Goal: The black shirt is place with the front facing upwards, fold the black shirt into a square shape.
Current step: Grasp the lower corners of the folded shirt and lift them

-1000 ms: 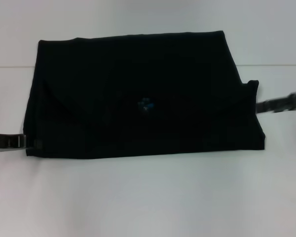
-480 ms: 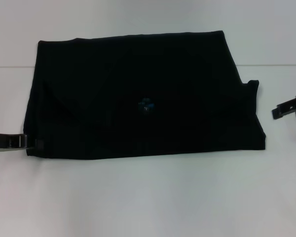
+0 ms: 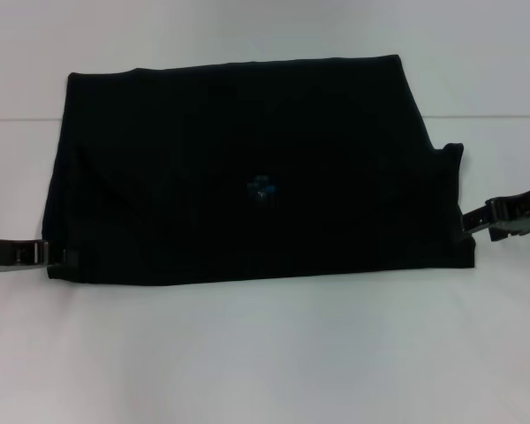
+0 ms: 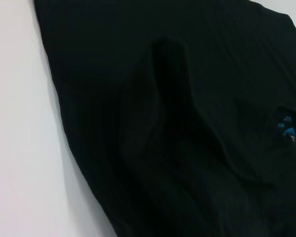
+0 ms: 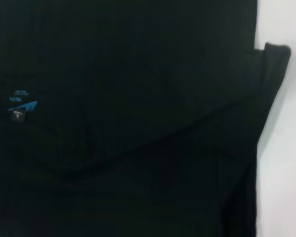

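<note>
Since a moment ago the right gripper (image 3: 473, 223) has come back in toward the shirt (image 3: 247, 168), from well clear of its right side to touching the right edge near the near corner; the left gripper (image 3: 60, 257) has not moved from the near left corner. The shirt lies flat in the middle of the white table (image 3: 265, 353), already folded into a wide rectangle, with its blue label (image 3: 261, 187) showing near the centre. I cannot tell whether either gripper's fingers are spread or pinched, as dark metal blends into dark cloth at both corners. By my reading, the step in hand is taking hold of the two near corners for another fold. The next move calls for a firm pinch through all layers on both sides, then an even lift and carry so the rectangle closes into a narrower strip without the layers slipping.
</note>
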Controlling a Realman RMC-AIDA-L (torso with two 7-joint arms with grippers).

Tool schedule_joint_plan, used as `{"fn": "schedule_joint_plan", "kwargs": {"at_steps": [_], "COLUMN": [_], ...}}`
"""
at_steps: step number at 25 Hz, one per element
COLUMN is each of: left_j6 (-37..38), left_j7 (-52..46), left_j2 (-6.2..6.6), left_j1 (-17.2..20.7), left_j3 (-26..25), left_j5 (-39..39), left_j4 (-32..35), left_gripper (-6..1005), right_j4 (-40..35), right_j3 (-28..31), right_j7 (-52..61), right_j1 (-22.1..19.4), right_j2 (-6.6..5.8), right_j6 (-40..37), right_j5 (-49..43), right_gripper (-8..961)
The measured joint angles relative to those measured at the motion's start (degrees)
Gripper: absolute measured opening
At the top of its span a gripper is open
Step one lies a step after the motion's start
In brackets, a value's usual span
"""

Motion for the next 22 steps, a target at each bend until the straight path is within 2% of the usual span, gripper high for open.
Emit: {"fn": "schedule_joint_plan", "kwargs": {"at_steps": [7, 20, 22], "left_j6": [0.1, 0.1, 0.1], "left_j7": [0.0, 0.0, 0.0], "left_j2": [0.0, 0.0, 0.0], "left_j1": [-0.2, -0.1, -0.1], "left_j3": [0.0, 0.0, 0.0], "left_j5": [0.0, -0.1, -0.1], "left_j4": [0.0, 0.1, 0.2], "left_gripper": [43, 50, 52], "right_j4": [2.6, 4.2, 4.0], "right_j3": [-0.3, -2.9, -3.4], "right_j7": [-1.1, -1.2, -1.3], "right_j1": [0.7, 0.9, 0.9], "right_j2": [1.19, 2.2, 2.31], "right_j6": [3.7, 6.1, 6.2], "right_j5": [-0.1, -0.1, -0.1], "right_gripper": [708, 673, 576]}}
